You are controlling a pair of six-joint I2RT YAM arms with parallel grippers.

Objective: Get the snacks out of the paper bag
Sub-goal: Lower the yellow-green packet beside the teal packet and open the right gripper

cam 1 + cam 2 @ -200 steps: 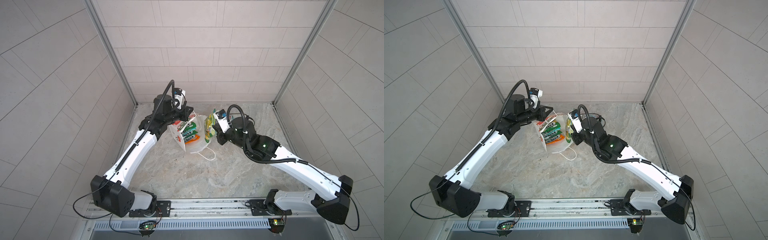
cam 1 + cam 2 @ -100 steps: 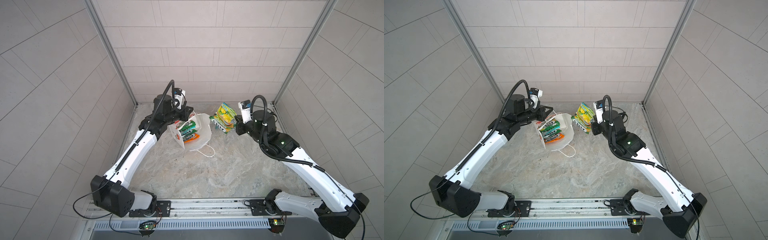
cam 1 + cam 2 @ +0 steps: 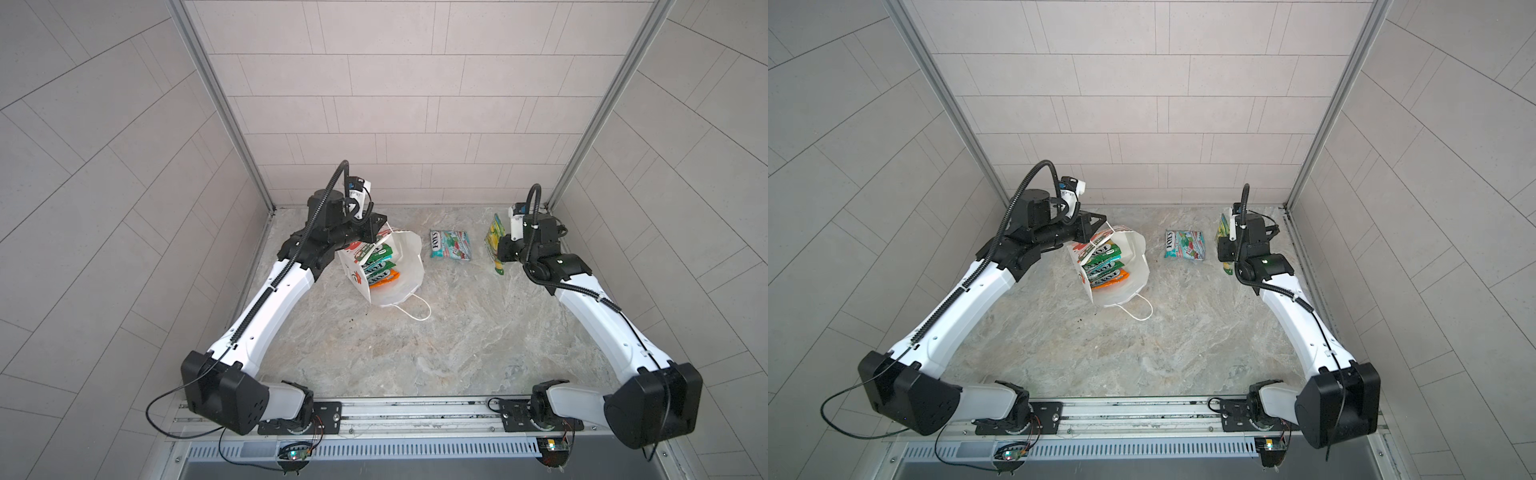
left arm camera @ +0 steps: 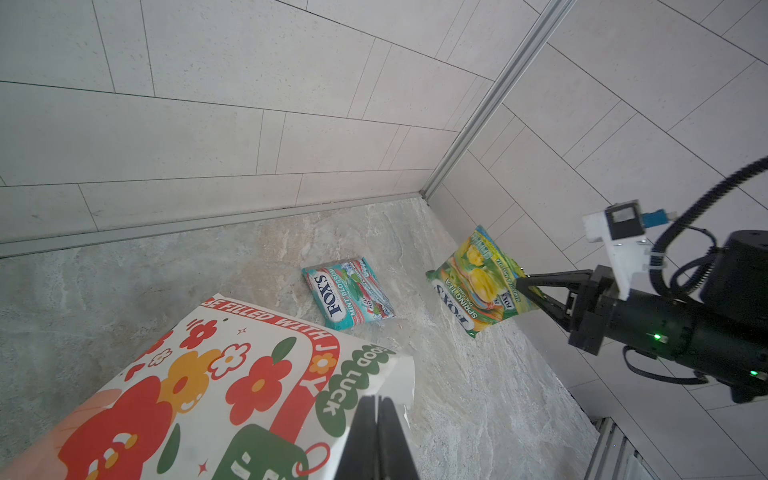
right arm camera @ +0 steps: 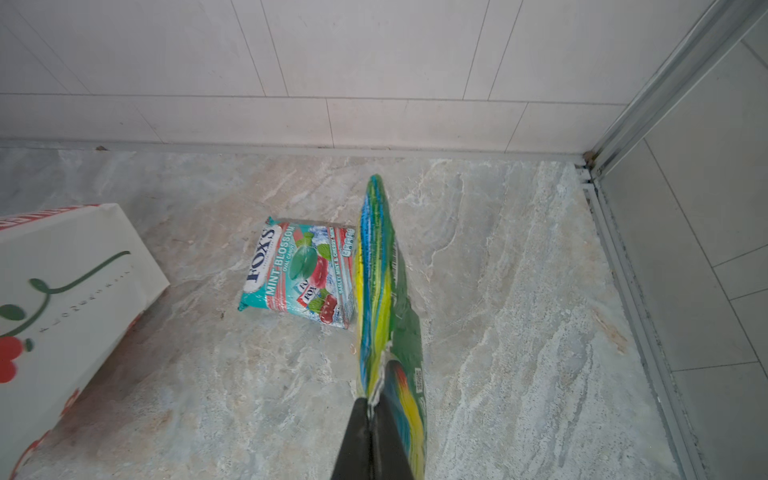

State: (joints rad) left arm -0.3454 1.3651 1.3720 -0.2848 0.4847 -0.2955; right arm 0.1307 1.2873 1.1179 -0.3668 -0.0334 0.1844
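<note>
Table [image 3: 457, 332] is marbled, walled in by tile. Paper bag [image 3: 409, 266] sits left of centre, tilted, mouth open toward the top cameras. Both top views show snacks [image 3: 378, 266] stacked inside it, with green, teal and orange packets visible. Neither wrist view sees into the bag: left wrist gets only the flower-print face [image 4: 208, 374], right wrist only a white side with a green stem and cherries [image 5: 75, 270]. Left tool [image 4: 377, 405] is closed on the bag's top edge. Whether it pinches paper or cord cannot be told from any view. One cord handle [image 3: 415, 307] loops loose on the table by the bag's near side. Teal packet [image 3: 451, 245] lies flat on the table between bag and right arm, apart from both; "MINT BLOSSOM" is legible only in the wrist views [image 5: 299, 274]. Green-yellow packet [image 4: 473, 282] is clamped by the right tool [image 4: 524, 284] and held off the table near the right wall. Left wrist shows its face, right wrist shows it edge-on [image 5: 376, 266].
</note>
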